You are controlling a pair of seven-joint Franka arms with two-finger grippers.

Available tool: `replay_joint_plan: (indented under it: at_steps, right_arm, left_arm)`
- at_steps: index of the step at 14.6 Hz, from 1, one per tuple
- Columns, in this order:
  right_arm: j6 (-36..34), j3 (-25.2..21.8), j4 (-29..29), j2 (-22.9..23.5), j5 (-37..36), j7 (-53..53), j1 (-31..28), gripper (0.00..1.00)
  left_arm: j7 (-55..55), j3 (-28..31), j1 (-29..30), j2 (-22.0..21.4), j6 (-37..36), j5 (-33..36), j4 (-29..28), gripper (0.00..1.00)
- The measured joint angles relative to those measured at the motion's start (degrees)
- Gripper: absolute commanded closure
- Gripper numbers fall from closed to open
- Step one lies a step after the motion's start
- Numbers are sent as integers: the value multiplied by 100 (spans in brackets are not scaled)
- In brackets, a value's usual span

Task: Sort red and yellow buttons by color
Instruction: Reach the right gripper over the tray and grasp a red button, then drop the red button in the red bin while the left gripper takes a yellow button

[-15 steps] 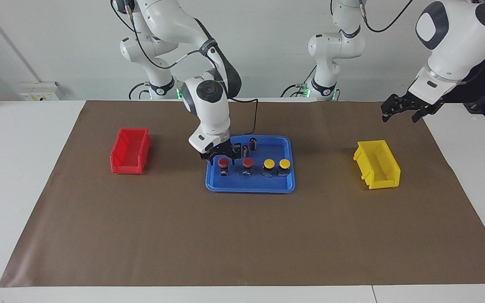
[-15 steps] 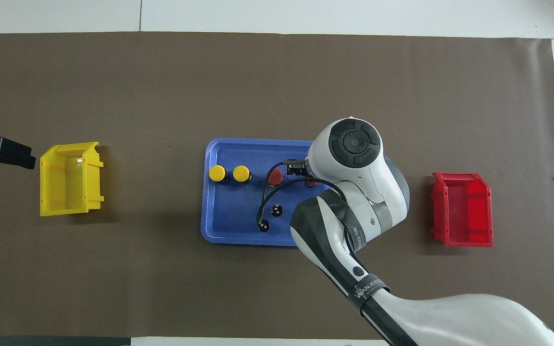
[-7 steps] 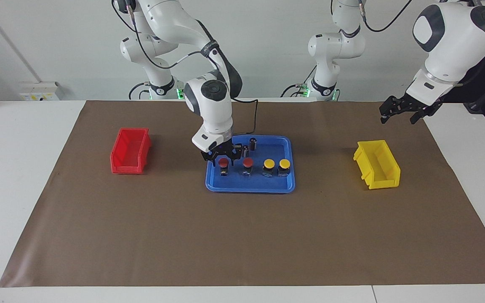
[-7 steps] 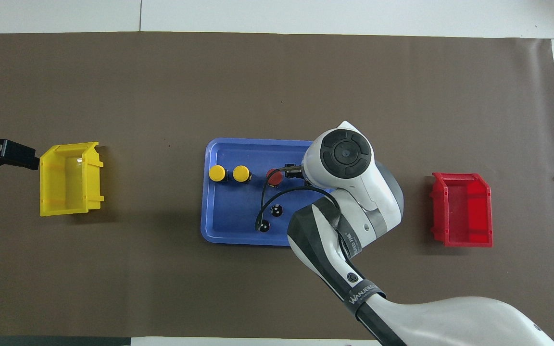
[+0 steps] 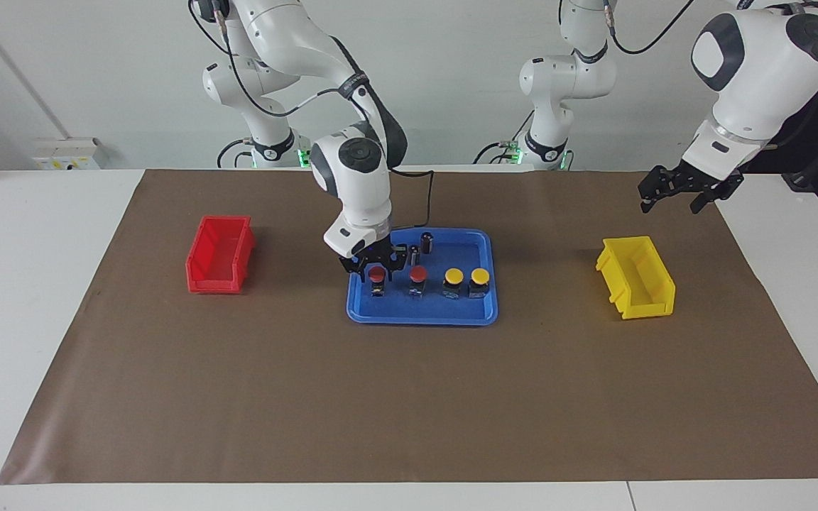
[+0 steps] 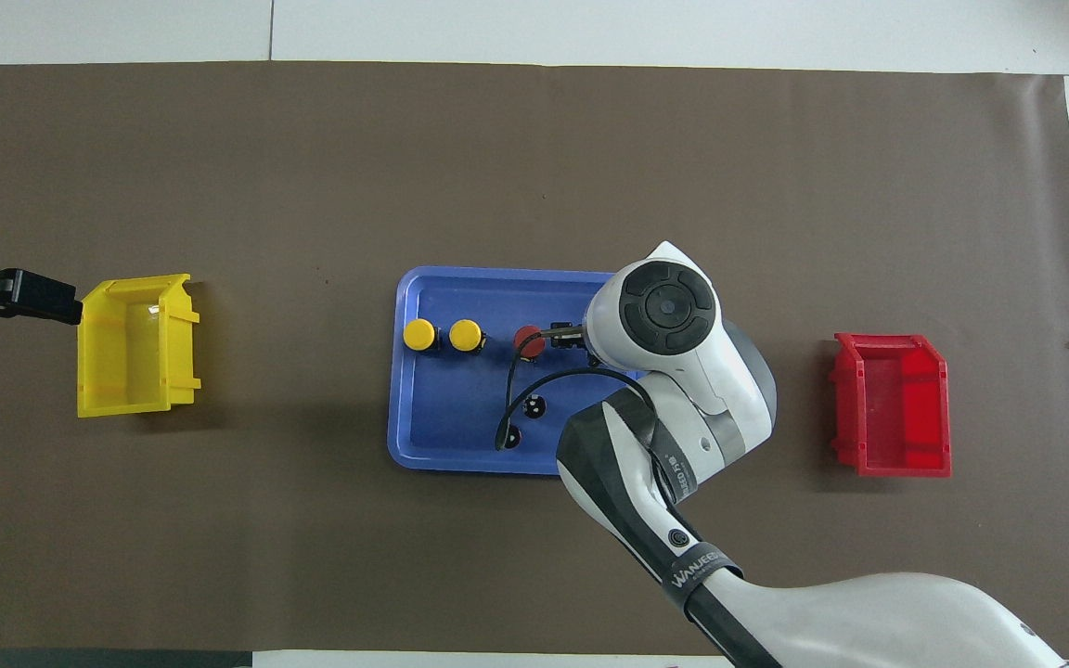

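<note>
Mostly brown mat covering white table, plain wall, perhaps grey.

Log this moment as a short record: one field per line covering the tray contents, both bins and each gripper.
tray: blue tray at mid-table, holding four buttons in a row and two dark cylinders
red buttons: two; end red button under the right gripper, second red button beside it
yellow buttons: two, toward the left arm's end
red bin: empty
yellow bin: empty
right gripper: down around the end red button's cap
left gripper: open, waiting in the air near the yellow bin
</note>
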Motion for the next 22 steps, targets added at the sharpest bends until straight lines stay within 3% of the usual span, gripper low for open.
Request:
replay_joint_plan:
  at_steps: [1,6,10,13,17,22]
  right_arm:
    - [1,0,-1,-1,0,0,2,78]
    - [-358,-40,304,-70,-33,-274,-85,78]
    - [-1372,-84,468,-779,-47,-1331,-819,78]
    - [-1572,-107,-263,-1659,-48,-2369,-1598,78]
    - [-1562,-136,-1523,-2795,38,-3904,-2726,78]
    - [-1435,-153,-2275,-3219,97,-4769,-3613,78]
  left_arm:
    - [-107,-19,-22,-1,99,0,-39,0]
    - [-1449,-96,-989,56,1104,-2,-642,0]
    - [-3056,-140,-2196,713,2059,-1,-850,0]
    - [-3541,-140,-2630,1265,2573,-1,-897,3]
    - [-3617,-123,-2696,1449,2916,-1,-1070,10]
    - [-3617,-128,-2736,1446,2994,-1,-1116,12]
